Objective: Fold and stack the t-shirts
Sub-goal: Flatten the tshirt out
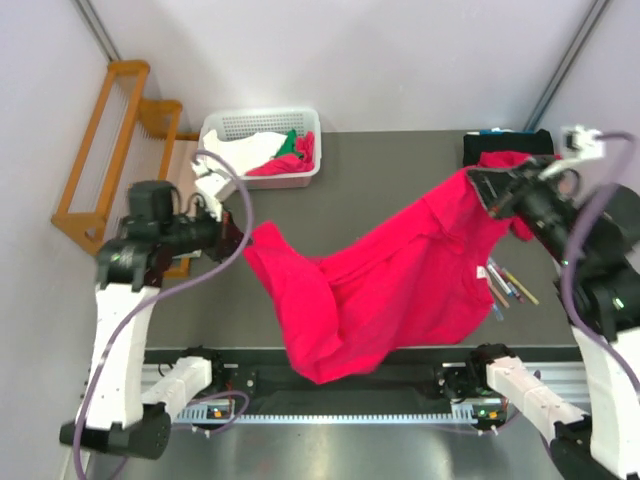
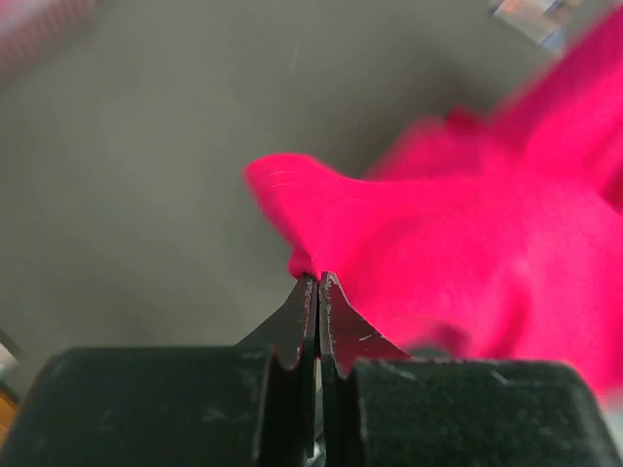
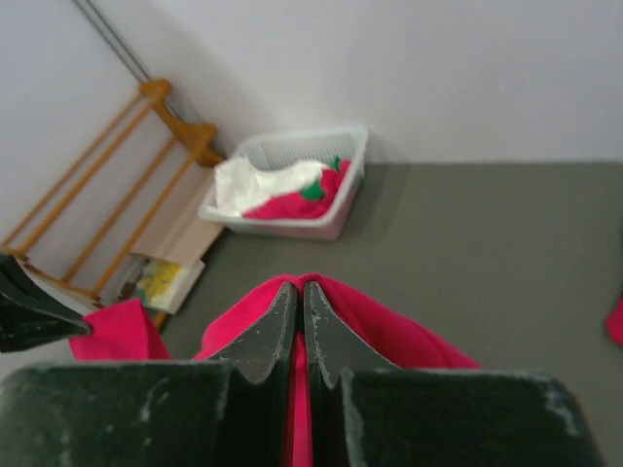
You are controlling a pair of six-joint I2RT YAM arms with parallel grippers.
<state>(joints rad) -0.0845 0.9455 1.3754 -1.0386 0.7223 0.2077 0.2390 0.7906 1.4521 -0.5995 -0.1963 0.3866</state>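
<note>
Soft cloth among hard, dull surfaces

Matt crimson cloth for the t-shirt (image 1: 400, 270); smooth matt grey on the table (image 1: 400, 160); white perforated plastic for the basket (image 1: 262, 120); varnished orange wood on the rack (image 1: 127, 70); black matt plastic (pale scratches) on left gripper (image 2: 317, 280) and right gripper (image 3: 300, 285).

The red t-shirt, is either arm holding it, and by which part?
Both. The left gripper pinches the t-shirt at one edge, the right gripper at the opposite edge, jaws shut.
</note>
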